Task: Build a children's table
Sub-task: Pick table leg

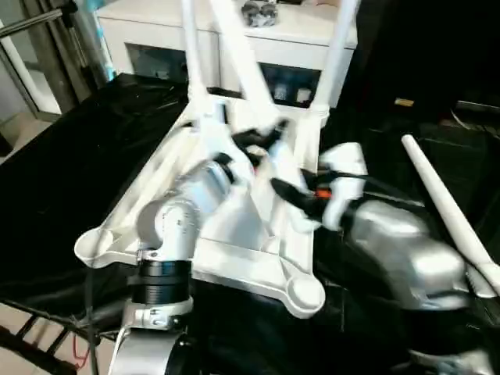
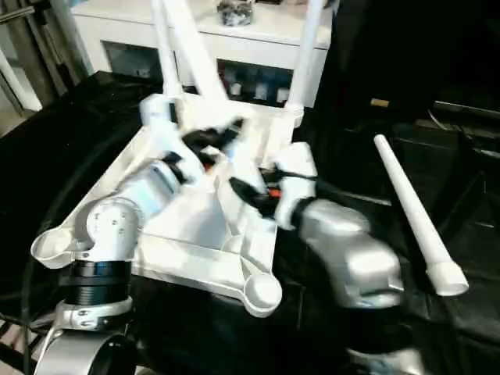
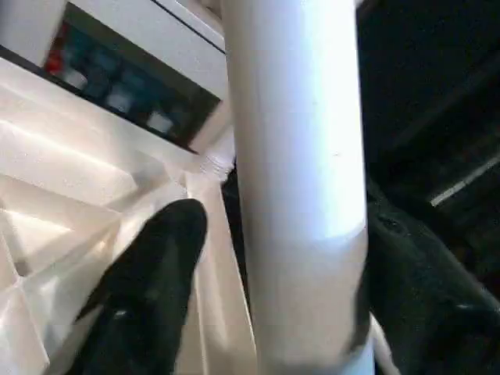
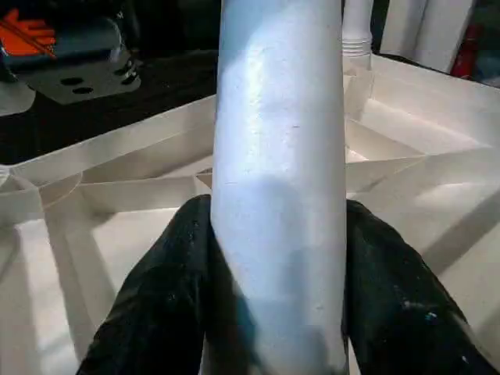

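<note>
Your right pincer (image 4: 273, 297) is clenched on a leg (image 4: 281, 156): in the right wrist view both black fingers (image 4: 164, 305) press its sides. Your left pincer (image 3: 258, 312) straddles what looks like the same slanted leg; one finger (image 3: 148, 289) stands just off it with a gap, so call it released, not gripping.

That leg leans up and away from the middle of the tabletop (image 1: 234, 234), which lies ribbed side up on the black-draped table (image 1: 62, 172). Two more legs already stand in the far corner sockets, a left upright (image 1: 191, 55) and a right upright (image 1: 340, 55). The near corner socket (image 1: 306, 294) and the left socket (image 1: 94, 244) are bare.

A fourth leg (image 2: 410, 211) lies loose on the cloth off to your right, well apart from the tabletop.

Behind the tabletop sits a white cabinet (image 1: 148, 31) with glass doors and a small dark clutter (image 1: 259, 12) on top; the two uprights rise in front of it. Your own silver forearms cross the tabletop's centre and hide where the held leg's lower end sits, so you cannot tell whether it touches the ribs. A metal stand (image 1: 47, 47) rises at far left.
</note>
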